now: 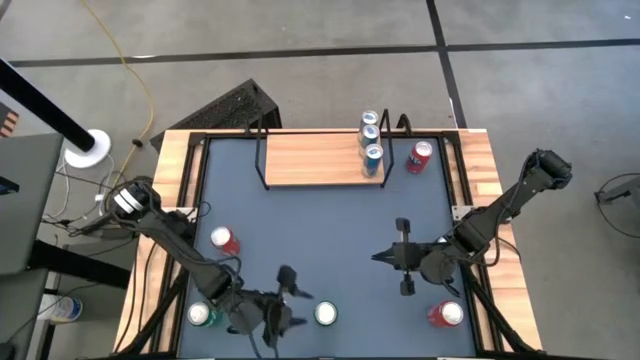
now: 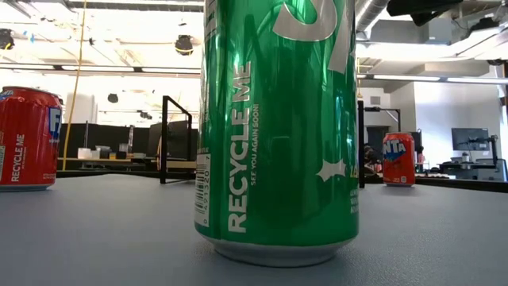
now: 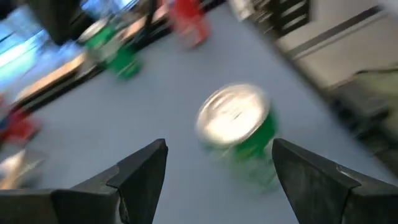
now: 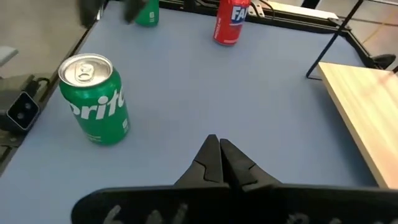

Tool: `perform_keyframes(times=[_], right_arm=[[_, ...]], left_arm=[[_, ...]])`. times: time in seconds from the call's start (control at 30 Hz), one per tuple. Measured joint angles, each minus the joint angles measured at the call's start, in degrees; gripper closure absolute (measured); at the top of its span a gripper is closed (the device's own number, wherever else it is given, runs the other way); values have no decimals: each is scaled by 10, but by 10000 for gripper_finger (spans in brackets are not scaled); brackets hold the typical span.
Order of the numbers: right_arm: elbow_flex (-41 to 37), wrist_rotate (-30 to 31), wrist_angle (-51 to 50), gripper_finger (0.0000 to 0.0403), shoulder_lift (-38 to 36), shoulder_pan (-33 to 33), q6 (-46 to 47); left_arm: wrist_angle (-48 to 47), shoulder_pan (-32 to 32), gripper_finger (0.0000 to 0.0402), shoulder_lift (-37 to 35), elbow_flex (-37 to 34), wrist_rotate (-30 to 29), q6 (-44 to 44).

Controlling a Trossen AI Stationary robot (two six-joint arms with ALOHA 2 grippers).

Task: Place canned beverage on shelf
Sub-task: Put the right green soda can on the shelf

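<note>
The left gripper [image 1: 288, 297] hung well above the near edge of the counter [image 1: 320, 225], just beside a green can [image 1: 326, 314] that stood upright there. Its jaws were spread wide and held nothing; in the left wrist view the green can [image 3: 239, 134] sat ahead of the gap between the two dark fingers [image 3: 140, 168], not yet between them. From the low view the same green can [image 2: 278, 127] filled most of the picture, standing flat on the counter [image 2: 119, 230].

The right gripper [image 1: 403, 256] hovered over the right half of the counter, well apart from any can. Its jaws were pressed together on nothing, as the right wrist view showed, with the fingertips [image 4: 219, 155] meeting in a point above the bare blue surface.

The shelf [image 1: 312, 158], a light-wood board with a thin black wire frame, lay along the far side of the counter. Three blue cans [image 1: 371, 140] stood in a row at its right end, and a red can [image 1: 419, 156] stood on the counter just beside that end.

Other cans stood about the near half: a red can [image 1: 225, 240] toward the left, a second green can [image 1: 202, 315] at the near left corner, and a red can [image 1: 446, 314] at the near right corner.
</note>
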Motion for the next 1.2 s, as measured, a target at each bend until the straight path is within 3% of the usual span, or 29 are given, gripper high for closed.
perform_keyframes(times=[0.3, 0.5, 0.57, 0.93, 1.2], right_arm=[[0, 14, 3, 403, 0, -1, 34], [0, 28, 3, 403, 0, -1, 51], [0, 29, 4, 403, 0, -1, 51], [0, 38, 17, 403, 0, -1, 51], [0, 38, 17, 403, 8, -1, 51]], left_arm=[[151, 17, 123, 3, -19, 169, 5], [419, 18, 123, 6, -160, 132, 25], [467, 19, 123, 4, -188, 131, 19], [408, 23, 123, 4, -181, 105, -6], [403, 42, 123, 94, -112, 118, 17]])
